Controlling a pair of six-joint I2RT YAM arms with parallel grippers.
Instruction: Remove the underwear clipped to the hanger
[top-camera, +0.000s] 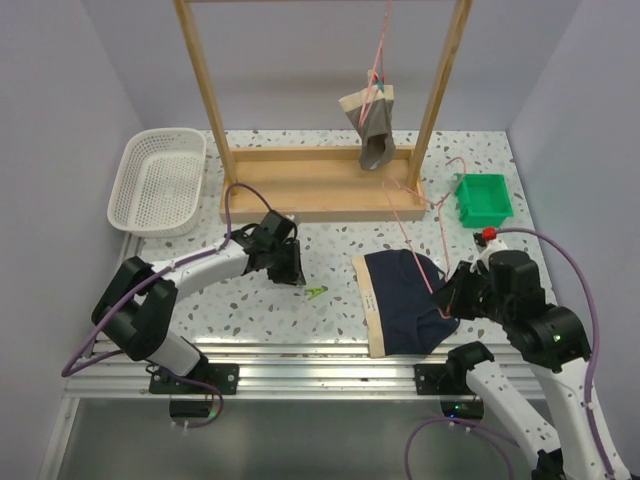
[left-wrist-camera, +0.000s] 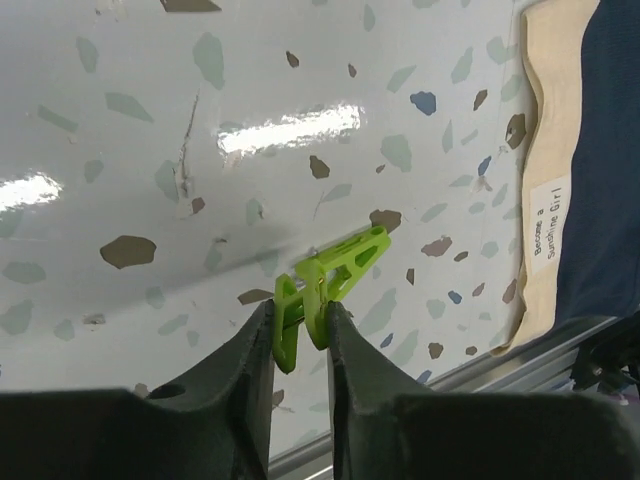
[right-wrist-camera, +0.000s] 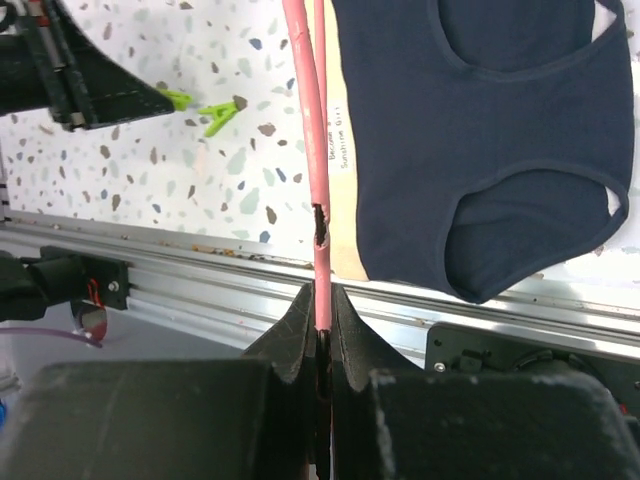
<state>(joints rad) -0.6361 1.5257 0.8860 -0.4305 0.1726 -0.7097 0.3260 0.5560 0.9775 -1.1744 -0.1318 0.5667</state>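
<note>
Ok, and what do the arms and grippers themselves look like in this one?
Both arms are alike: the left arm and right arm have white links joined by bulky black joint housings, with a purple cable looping along each. A red part shows on the right arm's black housing. The left gripper and right gripper have matte black fingers tapering to narrow tips.

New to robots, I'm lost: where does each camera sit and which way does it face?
Top external: above and behind, looking down at the table; left arm and right arm show.
Left wrist: on the left arm, facing down; its fingers pinch a green clip.
Right wrist: on the right arm, facing the table; its fingers grip a pink hanger.
Shared: navy underwear, in all three.
</note>
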